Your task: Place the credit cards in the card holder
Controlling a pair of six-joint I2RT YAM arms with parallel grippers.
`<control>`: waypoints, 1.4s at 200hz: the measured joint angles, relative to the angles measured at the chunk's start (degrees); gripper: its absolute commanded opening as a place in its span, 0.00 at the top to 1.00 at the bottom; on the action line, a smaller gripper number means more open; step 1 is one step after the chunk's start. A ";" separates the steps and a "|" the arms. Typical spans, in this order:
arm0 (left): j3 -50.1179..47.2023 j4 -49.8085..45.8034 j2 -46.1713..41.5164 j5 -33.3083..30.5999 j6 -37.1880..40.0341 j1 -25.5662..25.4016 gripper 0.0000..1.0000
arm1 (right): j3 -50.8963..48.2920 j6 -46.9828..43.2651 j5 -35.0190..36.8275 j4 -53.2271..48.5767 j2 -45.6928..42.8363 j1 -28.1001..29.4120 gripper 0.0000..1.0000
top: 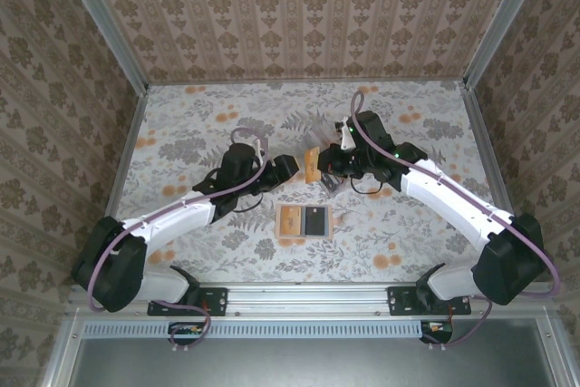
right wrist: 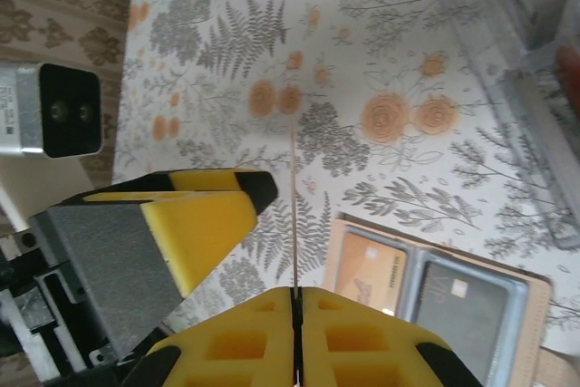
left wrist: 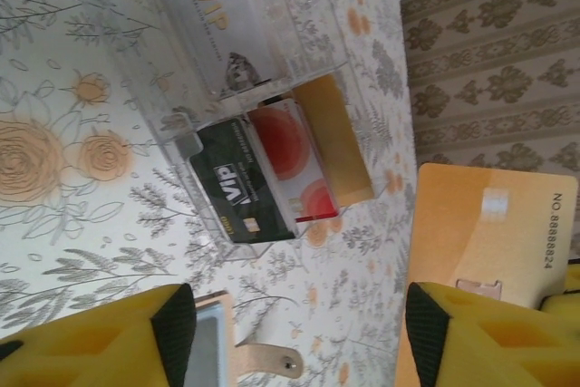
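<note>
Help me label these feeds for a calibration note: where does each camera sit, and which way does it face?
Top external: above and behind the arm bases, looking down on the floral-patterned table; the white left arm and right arm show.
Left wrist: on the left arm, looking past the open left gripper at a clear plastic tray.
Right wrist: on the right arm, looking along the right gripper, shut on a thin orange-tan plastic card, toward the open tan leather-like card holder.
Shared: all three views show that card.
</note>
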 measured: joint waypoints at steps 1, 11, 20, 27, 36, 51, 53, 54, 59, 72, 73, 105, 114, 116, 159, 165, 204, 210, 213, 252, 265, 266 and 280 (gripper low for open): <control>0.00 0.04 0.00 0.02 0.02 0.00 0.43 | -0.02 0.04 -0.07 0.11 0.00 0.00 0.89; 0.00 0.87 0.00 0.37 -0.46 0.00 0.46 | -0.17 0.50 -0.94 1.18 0.00 0.00 0.89; 0.00 1.53 0.00 0.81 -0.81 0.00 0.48 | -0.42 1.01 -1.75 2.14 0.00 0.00 0.89; 0.00 2.12 0.00 1.11 -0.94 0.00 0.49 | -0.61 1.53 -2.27 2.82 0.15 0.00 0.89; 0.00 2.69 0.00 1.44 -1.07 0.00 0.50 | -0.63 1.88 -2.82 3.52 0.59 0.00 0.89; -0.02 3.52 0.00 1.86 -1.20 0.00 0.51 | -0.74 2.32 -3.69 4.61 1.81 0.00 0.89; -0.02 3.65 0.00 1.97 -1.27 0.00 0.51 | -0.74 2.36 -3.80 4.66 1.97 0.00 0.89; -0.02 3.74 0.00 2.03 -1.31 0.00 0.51 | -0.74 2.38 -3.82 4.68 2.03 0.00 0.89; -0.02 4.00 0.00 2.16 -1.36 0.00 0.51 | -0.79 2.58 -4.02 4.85 2.43 0.00 0.89; -0.02 4.66 0.00 2.51 -1.38 0.00 0.52 | -0.90 3.08 -4.66 5.27 3.19 0.00 0.89; -0.02 4.70 0.00 2.54 -1.38 0.00 0.53 | -0.92 3.21 -4.70 5.31 3.28 0.00 0.89; -0.02 5.84 0.00 3.26 -1.51 0.00 0.57 | -1.07 3.89 -5.84 6.88 3.78 0.00 0.89; -0.02 5.97 0.00 3.30 -1.53 0.00 0.58 | -1.11 4.15 -6.21 7.41 3.78 0.00 0.89; -0.02 5.95 0.00 3.32 -1.53 0.00 0.58 | -1.11 4.28 -6.29 7.48 3.78 0.00 0.88; -0.02 6.32 0.11 3.72 -1.55 0.00 0.61 | -1.25 4.92 -7.02 8.50 4.22 0.00 0.85; -0.02 6.34 0.15 3.72 -1.55 0.00 0.61 | -1.27 4.90 -7.06 8.59 4.33 0.00 0.84; -0.02 6.34 0.42 3.93 -1.55 0.00 0.64 | -1.27 5.09 -7.72 9.01 4.85 0.00 0.83; -0.02 6.36 0.44 3.96 -1.55 0.00 0.64 | -1.27 5.09 -7.74 9.07 4.90 0.00 0.84; -0.02 6.36 0.44 3.96 -1.55 0.00 0.64 | -1.27 5.07 -7.74 9.09 4.92 0.00 0.86; -0.11 6.29 0.44 3.91 -1.57 0.04 0.59 | -1.27 5.20 -6.60 8.66 4.96 0.00 0.92; -0.11 5.84 0.42 3.87 -1.55 0.04 0.54 | -1.33 4.85 -4.96 7.65 4.90 0.00 0.93; -0.13 5.77 0.42 3.87 -1.53 0.04 0.53 | -1.36 4.79 -4.79 7.48 4.87 0.02 0.93; -0.28 4.31 0.31 3.28 -1.18 0.04 0.49 | -2.01 4.28 -2.21 5.46 4.28 0.02 0.93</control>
